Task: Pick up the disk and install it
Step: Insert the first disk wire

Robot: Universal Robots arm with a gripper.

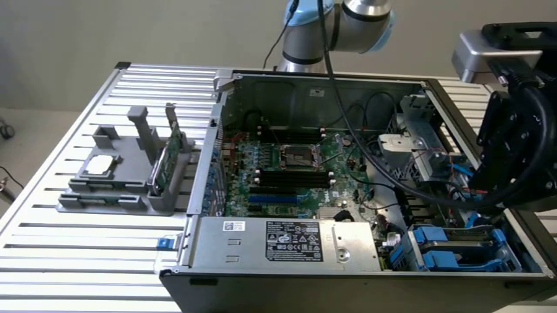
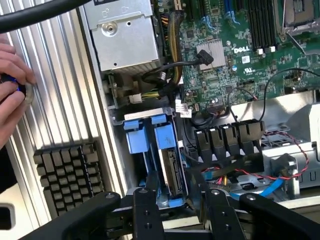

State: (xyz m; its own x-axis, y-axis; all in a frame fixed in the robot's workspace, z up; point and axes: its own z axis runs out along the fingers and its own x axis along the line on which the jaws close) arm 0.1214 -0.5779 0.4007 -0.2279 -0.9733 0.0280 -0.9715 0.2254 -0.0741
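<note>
**Item: the disk** (image 2: 167,150). Silver-grey hard drive in a blue plastic carrier frame. It stands on edge in the drive bay (image 2: 150,117) at the front corner of the computer case (image 1: 304,85), just beside the power supply (image 2: 125,35).

**Item: gripper** (image 2: 180,200). Two black fingers (image 2: 145,210) set moderately wide with a clear gap between them. They hang over the bay with the disk's near end below the gap. Contact with the disk cannot be told.

**Item: arm** (image 1: 366,19). Silver and blue joints behind the case. Black cables run from it across the open interior toward the exterior view's right.

**Item: motherboard** (image 1: 287,169). Green, lying flat in the case, with an empty processor socket (image 1: 296,155) and black memory slots.

**Item: bundle of wires** (image 2: 260,187). Red, blue and yellow, beside the bay.

**Item: slatted aluminium table** (image 1: 87,261). It carries the case.

**Item: grey fixture** (image 1: 113,195). On the table at the exterior view's left, well apart from the bay. It holds a small square silver chip (image 1: 100,164) lying flat and a thin green circuit card (image 1: 179,150) standing upright.

**Item: black keypad** (image 2: 67,172). It rests on the slats just outside the case wall, near the bay.

**Item: a person's hand** (image 2: 12,95). It rests on the table slats beside the case and is closed around a small round object of uncertain kind.
</note>
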